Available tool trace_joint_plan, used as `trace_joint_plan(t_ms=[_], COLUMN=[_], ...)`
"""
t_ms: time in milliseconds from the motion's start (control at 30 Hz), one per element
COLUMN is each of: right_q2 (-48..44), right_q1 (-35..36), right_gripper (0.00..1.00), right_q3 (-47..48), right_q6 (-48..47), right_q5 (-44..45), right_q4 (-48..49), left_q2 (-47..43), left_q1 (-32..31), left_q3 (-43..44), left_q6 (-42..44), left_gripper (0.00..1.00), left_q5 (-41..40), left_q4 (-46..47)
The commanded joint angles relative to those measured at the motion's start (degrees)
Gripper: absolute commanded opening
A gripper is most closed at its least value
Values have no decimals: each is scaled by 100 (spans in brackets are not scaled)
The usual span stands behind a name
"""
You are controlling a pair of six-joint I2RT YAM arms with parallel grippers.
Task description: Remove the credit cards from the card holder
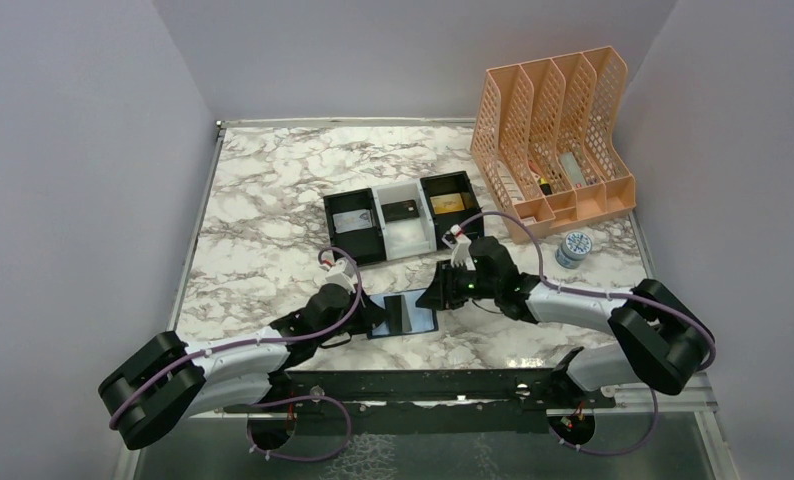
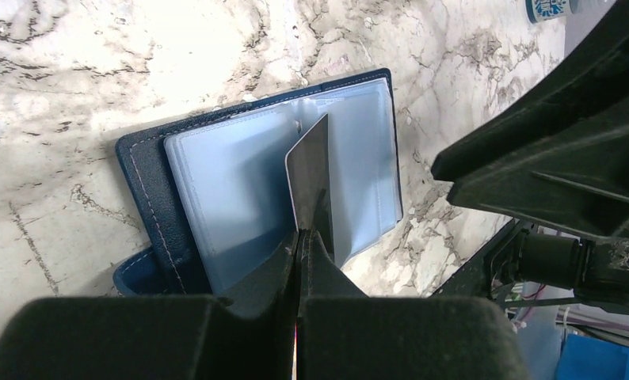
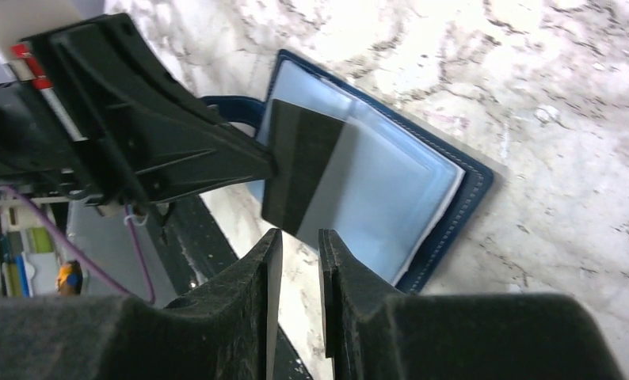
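Note:
The navy card holder (image 1: 413,318) lies open near the front edge, pale blue-grey pockets up; it shows in the left wrist view (image 2: 216,190) and the right wrist view (image 3: 390,190). My left gripper (image 1: 373,308) (image 2: 302,233) is shut on a dark credit card (image 2: 311,170) (image 3: 299,162), held on edge over the pockets. I cannot tell if its far end is still in a pocket. My right gripper (image 1: 436,296) (image 3: 297,237) is slightly open and empty at the holder's right edge. Silver (image 1: 353,222), dark (image 1: 400,210) and gold (image 1: 447,203) cards lie in the tray.
The black-and-white three-compartment tray (image 1: 410,243) stands just behind the holder. A tall peach file rack (image 1: 558,130) is at the back right, with a small round tin (image 1: 574,246) in front of it. A black rail (image 1: 423,385) runs along the near edge.

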Motion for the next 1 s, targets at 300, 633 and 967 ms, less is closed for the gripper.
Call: trace_joint_plan(t_ms=[300, 633, 967], right_q2=[939, 1299, 1499], right_q1=[154, 160, 164], right_gripper=[26, 27, 27], right_q3=[242, 237, 176], right_q6=[70, 11, 43], right_q5=[-800, 94, 305], right_q4=[667, 435, 427], left_q2=[264, 621, 909], left_q1=[-33, -33, -38], left_q3=[205, 283, 291], left_q6=[91, 100, 69], left_gripper=[2, 19, 44], left_q5=[-30, 167, 286], left_q4=[-45, 285, 589])
